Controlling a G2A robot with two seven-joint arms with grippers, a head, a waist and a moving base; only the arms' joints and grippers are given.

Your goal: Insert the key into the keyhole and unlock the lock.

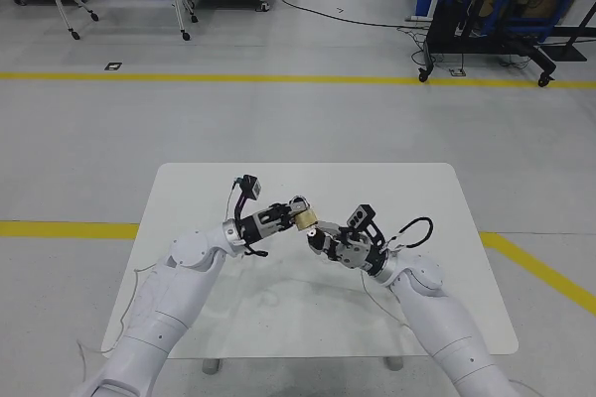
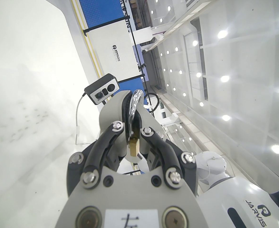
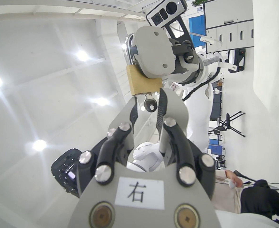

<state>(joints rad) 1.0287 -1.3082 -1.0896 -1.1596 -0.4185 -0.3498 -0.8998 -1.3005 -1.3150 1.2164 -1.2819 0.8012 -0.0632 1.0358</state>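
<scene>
Brass in the body and silver metal in the shackle, the small squarish padlock [image 3: 139, 81] hangs in the air over the middle of the white rectangular table [image 1: 407, 198], touching nothing but the two arms' ends. In the top view the padlock [image 1: 304, 215] sits between the two arms, which meet nose to nose above the tabletop.

The left claw [image 2: 132, 105] is clenched on the padlock. Its pale fingers [image 2: 111, 112] press in from both sides on the curved shackle [image 2: 136, 102], and the brass body [image 2: 133, 148] lies back between the black linkages. From the right wrist view the left claw [image 3: 153, 53] covers the shackle end, so whether the shackle has sprung cannot be told.

A small silver key with a dark round head [image 3: 150, 106] stands in the end face of the brass body opposite the shackle, its blade sunk in and only the head and a short neck showing. The right claw [image 3: 148, 97] is released: its two ridged fingers [image 3: 162, 106] stand apart on either side of the key's head. One is very close to the head, the other clearly off it; contact cannot be made out. In the top view the right claw [image 1: 321, 238] sits just beside the padlock, nearer the robot.

Grey floor [image 1: 278, 119] with yellow lines [image 1: 278, 76] surrounds the table.
</scene>
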